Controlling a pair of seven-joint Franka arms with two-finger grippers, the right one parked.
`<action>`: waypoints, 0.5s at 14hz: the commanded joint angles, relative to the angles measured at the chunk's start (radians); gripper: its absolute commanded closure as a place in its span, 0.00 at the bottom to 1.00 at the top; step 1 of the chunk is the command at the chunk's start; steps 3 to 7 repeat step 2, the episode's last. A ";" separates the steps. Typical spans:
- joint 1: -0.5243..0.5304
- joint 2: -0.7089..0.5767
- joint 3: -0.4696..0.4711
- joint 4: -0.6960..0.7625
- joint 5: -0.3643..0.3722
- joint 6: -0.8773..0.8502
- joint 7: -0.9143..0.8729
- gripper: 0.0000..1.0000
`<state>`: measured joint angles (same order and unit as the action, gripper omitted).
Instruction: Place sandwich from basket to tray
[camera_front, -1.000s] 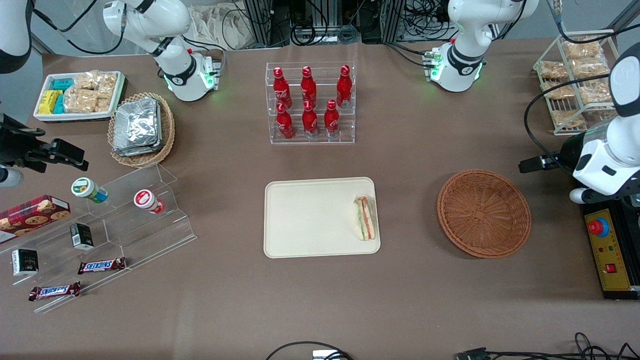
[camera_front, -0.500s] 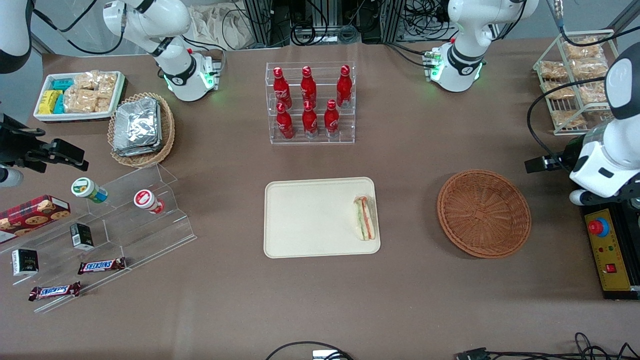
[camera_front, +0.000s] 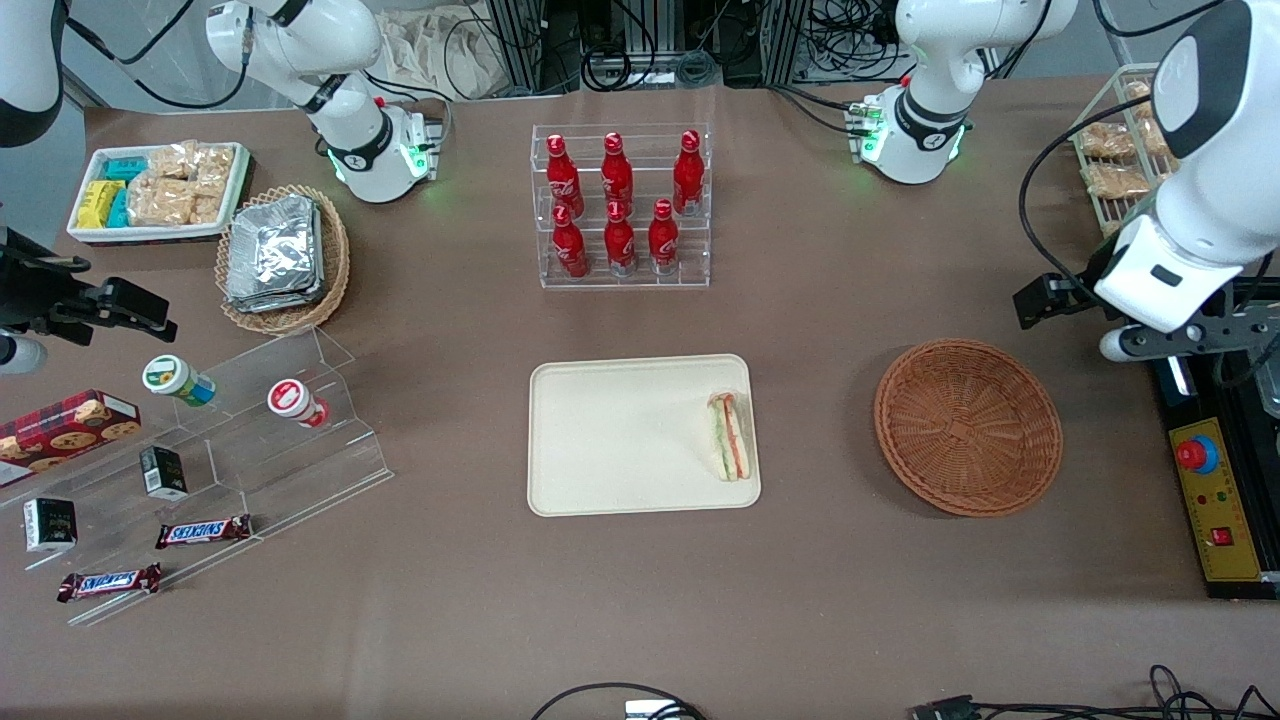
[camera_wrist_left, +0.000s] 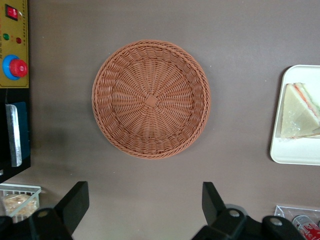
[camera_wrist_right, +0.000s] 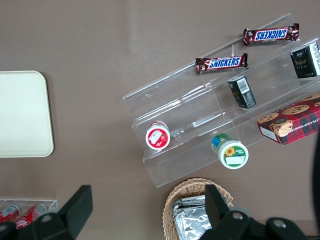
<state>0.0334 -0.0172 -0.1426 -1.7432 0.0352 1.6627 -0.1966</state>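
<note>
The sandwich (camera_front: 730, 437) lies on the cream tray (camera_front: 620, 440), close to the tray edge nearest the basket; the left wrist view also shows the sandwich (camera_wrist_left: 299, 112) on a corner of the tray (camera_wrist_left: 295, 150). The reddish-brown wicker basket (camera_front: 967, 427) holds nothing, and its bare woven bottom shows in the middle of the left wrist view. My gripper (camera_wrist_left: 144, 190) is open with nothing between its fingers. It hangs high over bare table, beside the basket and farther from the front camera than it. The arm's white wrist (camera_front: 1165, 270) shows at the working arm's end.
A yellow control box with a red button (camera_front: 1215, 500) sits beside the basket. A wire rack of snack packs (camera_front: 1110, 170) stands farther back. A clear rack of red bottles (camera_front: 622, 205) is mid-table. Acrylic steps with snacks (camera_front: 230, 440) are toward the parked arm's end.
The working arm has swung upward and away from the front camera, a little toward the table's middle. Sandwich, tray and basket have not moved.
</note>
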 joint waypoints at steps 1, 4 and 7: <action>0.010 0.041 0.005 0.094 -0.017 -0.055 0.016 0.00; 0.011 0.081 0.006 0.155 -0.017 -0.093 0.017 0.00; 0.011 0.081 0.006 0.155 -0.017 -0.093 0.017 0.00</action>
